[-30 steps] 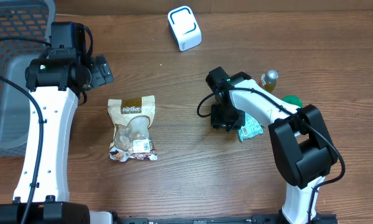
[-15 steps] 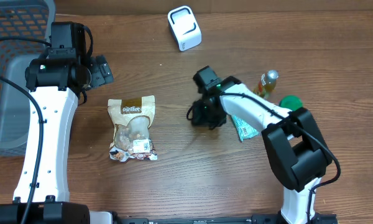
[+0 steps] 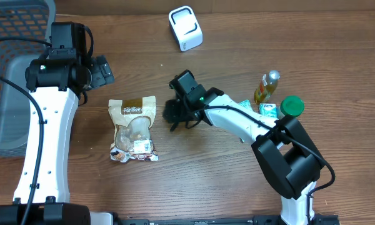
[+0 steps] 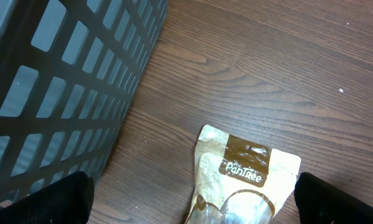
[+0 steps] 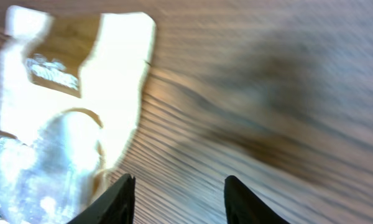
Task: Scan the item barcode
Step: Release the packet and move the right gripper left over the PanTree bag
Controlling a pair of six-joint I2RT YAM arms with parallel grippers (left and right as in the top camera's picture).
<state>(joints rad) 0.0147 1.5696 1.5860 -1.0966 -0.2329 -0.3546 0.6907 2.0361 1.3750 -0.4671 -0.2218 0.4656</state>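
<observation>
Nearest the front edge of the desk [image 3: 194, 181], left of centre, lies the task's item, a flat pouch [image 3: 133, 129]. Its clear window points toward the front edge and its brown band toward the far edge. A small white sticker [image 3: 144, 147] sits at its near right corner. It may carry the barcode, but it is too small to tell.

Just beside the pouch's right edge, and apart from it, hangs the right end effector [image 3: 172, 115], reached across to mid-desk. Its wrist view is blurred, yet the two fingers [image 5: 117, 200] stand moderately apart with only bare wood between them, so it holds nothing.

The step in hand looks like the approach to pick up the pouch, and scanning has not begun. The next move likely calls for centring over the pouch, lowering, and pinching a raised edge, since the bag lies flat on the wood. The sticker side would then be turned toward the scanner.

Further back on the right side stand a teal packet [image 3: 269, 110], a green-capped container [image 3: 292, 105] and an amber bottle [image 3: 268, 86].

On the left, the left end effector [image 3: 102, 70] hangs spread wide and empty beyond the pouch's far left corner, beside a grey basket [image 3: 6, 94]. In its wrist view the brown band reads "PanTree", while a smaller line above is unreadable.

At the far edge sits the white scanner [image 3: 185, 28], well apart from the pouch.
</observation>
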